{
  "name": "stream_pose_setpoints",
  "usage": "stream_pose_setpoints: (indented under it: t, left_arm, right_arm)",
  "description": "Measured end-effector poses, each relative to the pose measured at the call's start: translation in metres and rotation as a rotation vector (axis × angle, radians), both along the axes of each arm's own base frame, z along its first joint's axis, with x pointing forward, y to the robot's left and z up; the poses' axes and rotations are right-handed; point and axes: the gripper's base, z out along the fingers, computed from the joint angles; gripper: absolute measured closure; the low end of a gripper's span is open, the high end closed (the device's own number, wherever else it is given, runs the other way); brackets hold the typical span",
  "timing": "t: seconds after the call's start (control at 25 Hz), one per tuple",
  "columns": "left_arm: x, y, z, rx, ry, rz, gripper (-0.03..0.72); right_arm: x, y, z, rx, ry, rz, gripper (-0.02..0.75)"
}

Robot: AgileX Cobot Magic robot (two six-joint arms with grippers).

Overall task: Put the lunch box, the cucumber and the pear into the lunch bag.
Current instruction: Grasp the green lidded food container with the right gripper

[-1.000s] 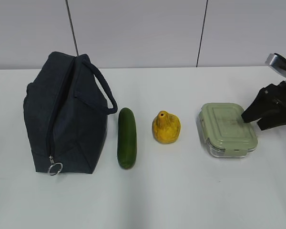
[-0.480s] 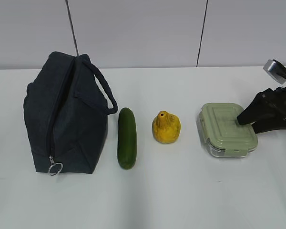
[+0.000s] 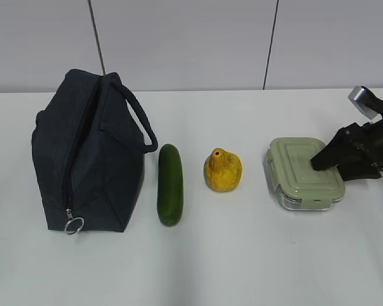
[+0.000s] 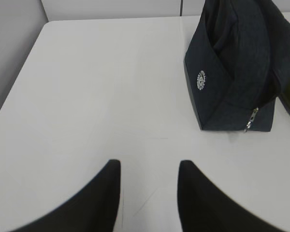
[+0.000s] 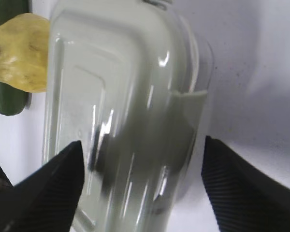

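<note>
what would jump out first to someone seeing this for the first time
Probably the big navy lunch bag standing at the left end of the white table, zipped shut. Next the row to its right: cucumber, yellow pear, then the green-lidded lunch box. The right gripper is over the box's right end, fingers spread wide across the lid.

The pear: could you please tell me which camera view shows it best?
The exterior view shows the pear whole, standing on the table between the cucumber and the lunch box. The right wrist view catches only part of it at the upper left edge, beyond the lunch box. The left wrist view misses it.
</note>
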Motion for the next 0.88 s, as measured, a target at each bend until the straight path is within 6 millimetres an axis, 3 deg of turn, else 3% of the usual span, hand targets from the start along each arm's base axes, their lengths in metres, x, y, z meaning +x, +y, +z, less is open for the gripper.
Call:
stream_pose_setpoints:
  t: [0.16, 0.88]
  left_arm:
    - [0.0000, 0.0000, 0.0000, 0.000, 0.000, 0.000, 0.449]
    - [0.0000, 0.0000, 0.0000, 0.000, 0.000, 0.000, 0.449]
  right_arm:
    - [0.0010, 0.0010, -0.0082, 0.026, 0.015, -0.007, 0.147]
    - [0.0024, 0.0015, -0.0079, 0.032, -0.022, 0.008, 0.147]
